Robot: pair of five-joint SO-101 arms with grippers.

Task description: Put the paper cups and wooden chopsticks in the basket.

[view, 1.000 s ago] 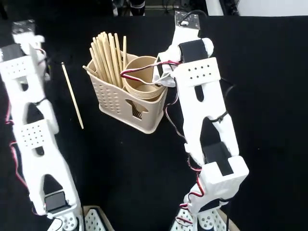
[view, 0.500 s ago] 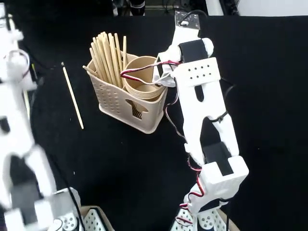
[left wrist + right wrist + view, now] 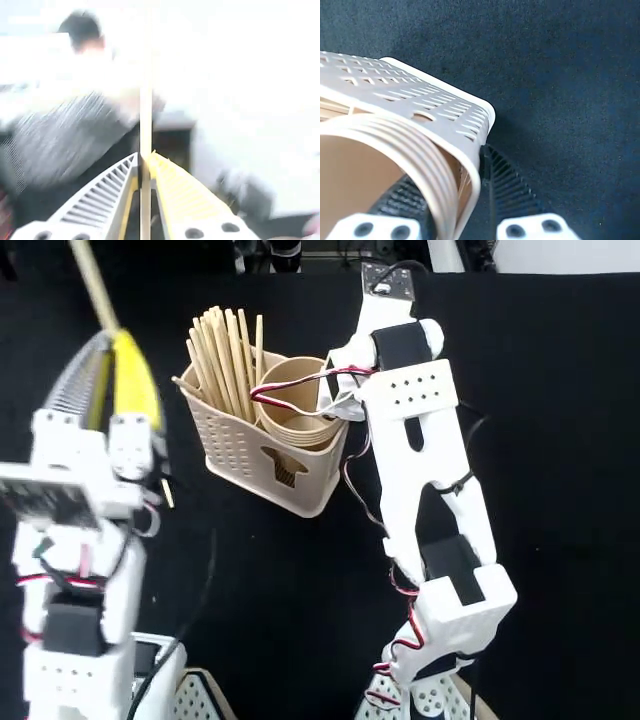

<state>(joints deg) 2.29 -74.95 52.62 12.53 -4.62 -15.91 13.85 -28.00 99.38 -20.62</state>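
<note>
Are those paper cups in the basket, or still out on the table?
In. The stacked paper cups sit inside the basket, beside the chopsticks; the right wrist view shows their rims within its wall.

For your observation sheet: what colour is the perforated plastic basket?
Beige perforated plastic basket; clearest in the high view.

A black cloth (image 3: 560,440) covers the desk (image 3: 250,620) from edge to edge, matte and faintly napped (up close in the right wrist view its weave looks grainy and bluish-dark (image 3: 560,60)). Past the desk's far edge lies a dim strip with tangled cables (image 3: 350,252), and a pale surface (image 3: 565,254) shows at the far corner, wall or floor, it is hard to say which. The left wrist view looks out into a brightly lit, pale room (image 3: 240,75), too blurred to make out its furniture.
</note>
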